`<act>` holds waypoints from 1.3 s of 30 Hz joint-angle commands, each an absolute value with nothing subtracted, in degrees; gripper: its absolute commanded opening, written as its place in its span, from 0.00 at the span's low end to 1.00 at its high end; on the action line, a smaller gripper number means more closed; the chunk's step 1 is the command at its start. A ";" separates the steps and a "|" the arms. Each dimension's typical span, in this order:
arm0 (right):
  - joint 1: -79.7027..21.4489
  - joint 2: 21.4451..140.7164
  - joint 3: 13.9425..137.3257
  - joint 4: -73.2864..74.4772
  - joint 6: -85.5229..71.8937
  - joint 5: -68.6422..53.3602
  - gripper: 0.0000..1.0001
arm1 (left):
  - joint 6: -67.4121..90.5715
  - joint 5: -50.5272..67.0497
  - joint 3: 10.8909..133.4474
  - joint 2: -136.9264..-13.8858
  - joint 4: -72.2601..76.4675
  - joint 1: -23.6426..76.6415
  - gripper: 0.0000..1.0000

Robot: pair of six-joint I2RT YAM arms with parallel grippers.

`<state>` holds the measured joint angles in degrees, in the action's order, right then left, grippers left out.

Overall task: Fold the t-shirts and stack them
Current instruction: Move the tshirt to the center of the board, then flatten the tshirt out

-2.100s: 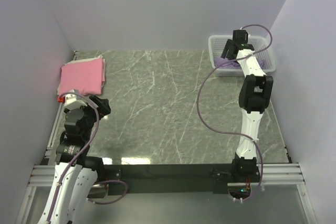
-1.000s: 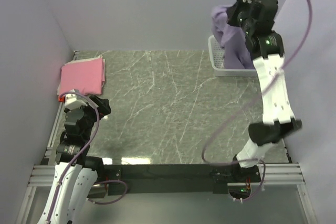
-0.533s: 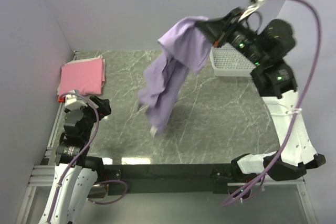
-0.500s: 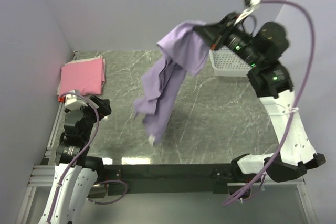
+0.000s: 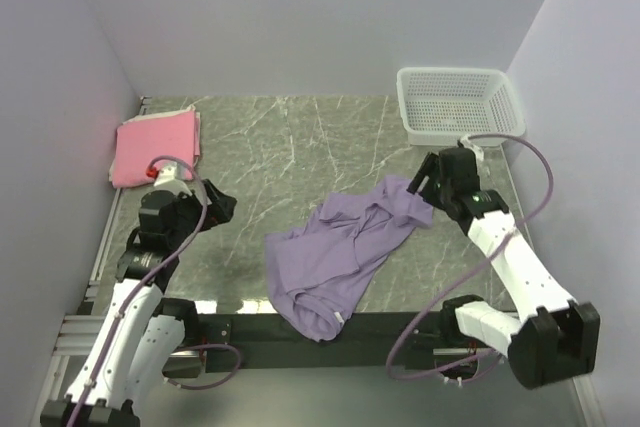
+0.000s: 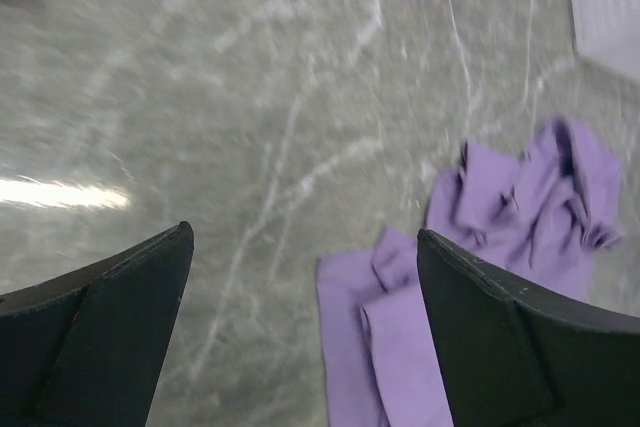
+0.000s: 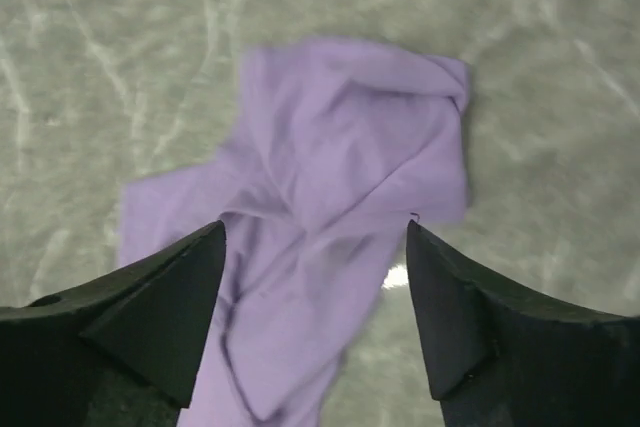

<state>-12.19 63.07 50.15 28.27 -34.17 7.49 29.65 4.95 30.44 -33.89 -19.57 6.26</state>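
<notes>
Seen from above, the purple t-shirt (image 5: 340, 252) lies crumpled and unfolded on the green marble table (image 5: 290, 137), sprawling from the centre toward 6 o'clock, its lower end draped over the near edge. The pink t-shirt (image 5: 155, 145) sits folded into a neat rectangle in the 10 o'clock corner, and a white mesh basket (image 5: 408, 112) stands in the 1 o'clock corner. The right gripper (image 5: 418, 190) hangs low at the purple shirt's 2 o'clock tip; the left gripper (image 5: 224, 205) sits at 9 o'clock, apart from both shirts. In the blurred left wrist view, the dark fingers (image 6: 95, 332) are spread wide with nothing between them, bare marble below, the purple cloth at 4 o'clock, a pink sliver at 10 o'clock and a piece of the basket at 2 o'clock. In the right wrist view, the fingers (image 7: 150, 322) likewise stand apart and hold nothing, the rumpled purple shirt lying on the marble between and beyond them, toward 12 o'clock.
</notes>
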 commanded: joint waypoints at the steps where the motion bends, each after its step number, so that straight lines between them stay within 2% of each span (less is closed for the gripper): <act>1: -12.04 54.51 48.70 27.16 -33.85 12.40 0.82 | 31.28 15.55 31.28 -37.26 -18.54 8.17 0.99; 4: -12.83 53.35 48.08 28.47 -30.33 7.66 0.83 | 36.02 15.91 31.90 -38.93 -21.18 13.26 0.98; 8: -14.85 51.60 45.98 29.36 -29.97 3.43 0.83 | 45.24 11.87 31.03 -37.53 -24.08 21.17 0.89; 12: -15.38 48.78 43.25 28.30 -30.50 0.18 0.82 | 59.37 5.91 27.87 -37.09 -25.40 33.46 0.86; 17: -15.29 47.37 41.84 27.16 -30.41 -1.58 0.82 | 69.76 -1.75 25.31 -44.19 -22.51 49.01 0.84; 20: -15.29 47.37 41.75 26.98 -30.24 -2.46 0.82 | 72.58 -3.86 26.97 -51.49 -22.05 53.42 0.81; 24: -15.38 46.58 41.57 26.72 -30.06 -2.55 0.82 | 74.18 -7.29 30.58 -57.03 -24.26 55.72 0.75; 36: -15.29 46.14 40.34 26.63 -29.79 -2.46 0.82 | 75.59 -6.33 32.34 -64.42 -21.01 60.12 0.60; 38: -15.29 46.23 40.43 26.72 -30.23 -2.55 0.82 | 75.58 -7.11 32.96 -65.21 -21.62 60.81 0.56; 39: -15.29 46.14 40.52 26.63 -30.32 -2.64 0.82 | 75.67 -7.64 33.57 -65.39 -21.97 61.08 0.48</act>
<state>-15.03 46.52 40.75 28.73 -30.57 -2.46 74.72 -5.39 30.26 -64.97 -22.96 59.99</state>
